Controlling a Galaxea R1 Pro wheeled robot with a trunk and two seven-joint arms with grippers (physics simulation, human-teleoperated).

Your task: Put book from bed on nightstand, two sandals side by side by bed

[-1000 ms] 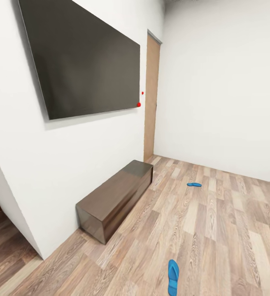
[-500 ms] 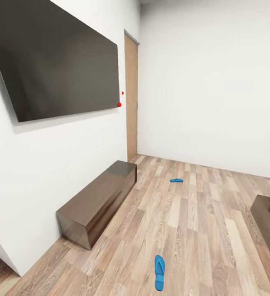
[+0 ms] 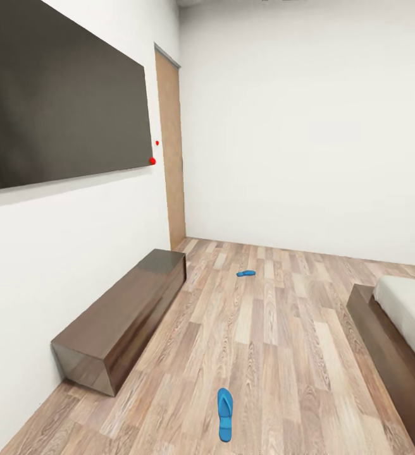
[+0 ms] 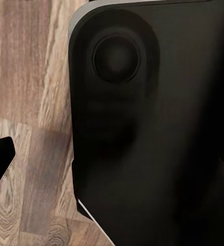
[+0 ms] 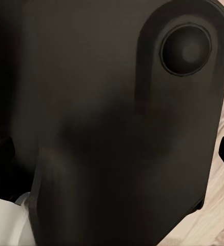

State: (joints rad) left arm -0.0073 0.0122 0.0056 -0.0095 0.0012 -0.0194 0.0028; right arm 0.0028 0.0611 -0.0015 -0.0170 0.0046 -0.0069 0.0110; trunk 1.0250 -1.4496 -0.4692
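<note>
On wood-plank floor (image 3: pixel 283 341), close ahead: bright blue flat sandal (image 3: pixel 225 414), long side pointing straight away. Second blue sandal (image 3: pixel 246 273) far off near back wall, lying sideways. Pale grey bed with dark wood frame (image 3: pixel 384 341) at right. Long dark wooden bench (image 3: pixel 122 316) at left, under big black screen (image 3: pixel 55 114). Claws: cannot tell if open or shut. Near sandal sits about middle, neither arm clearly closer.

2 bright blue sandals (image 3: pixel 225 414) (image 3: pixel 246 273), wood-grain plank floor (image 3: pixel 277 354) in mixed browns, glossy dark brown bench (image 3: pixel 122 316), white walls (image 3: pixel 309 126), black screen (image 3: pixel 49 95), pale grey-white mattress (image 3: pixel 413 309).
</note>
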